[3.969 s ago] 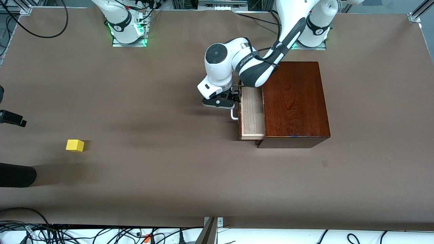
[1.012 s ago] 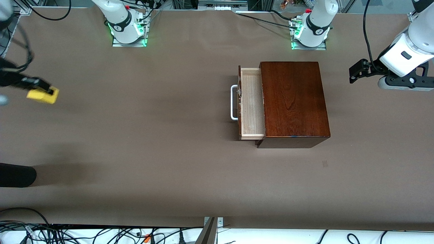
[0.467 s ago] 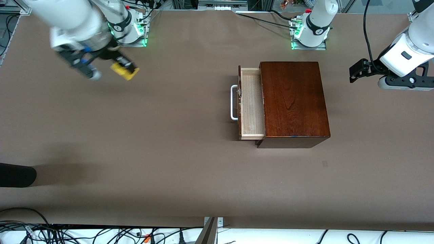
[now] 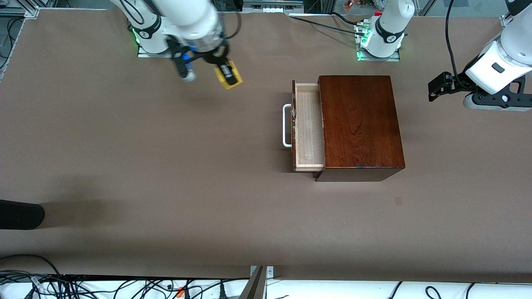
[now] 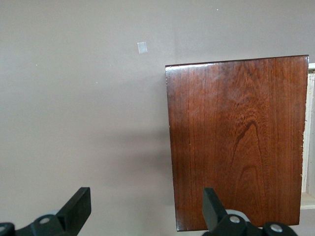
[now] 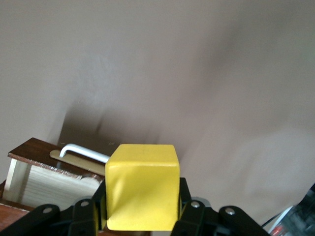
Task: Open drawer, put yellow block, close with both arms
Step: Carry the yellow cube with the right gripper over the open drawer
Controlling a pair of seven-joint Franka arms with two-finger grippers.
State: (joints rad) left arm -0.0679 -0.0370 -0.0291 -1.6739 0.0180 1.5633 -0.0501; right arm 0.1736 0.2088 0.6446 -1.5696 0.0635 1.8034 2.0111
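The drawer of the dark reddish-brown wooden box stands open, its pale interior bare, its white bar handle facing the right arm's end of the table. My right gripper is shut on the yellow block and holds it in the air over bare table, between the right arm's base and the drawer. In the right wrist view the block sits between the fingers, with the drawer and handle ahead. My left gripper is open and empty, waiting at the left arm's end; its view shows the box top.
A black object lies at the right arm's end of the table, nearer the front camera. A small pale patch marks the brown tabletop nearer the front camera than the box. Cables run along the table's edges.
My left arm let go of the drawer handle and drew back to its end of the table. My right gripper took the yellow block off the table and carried it toward the drawer.
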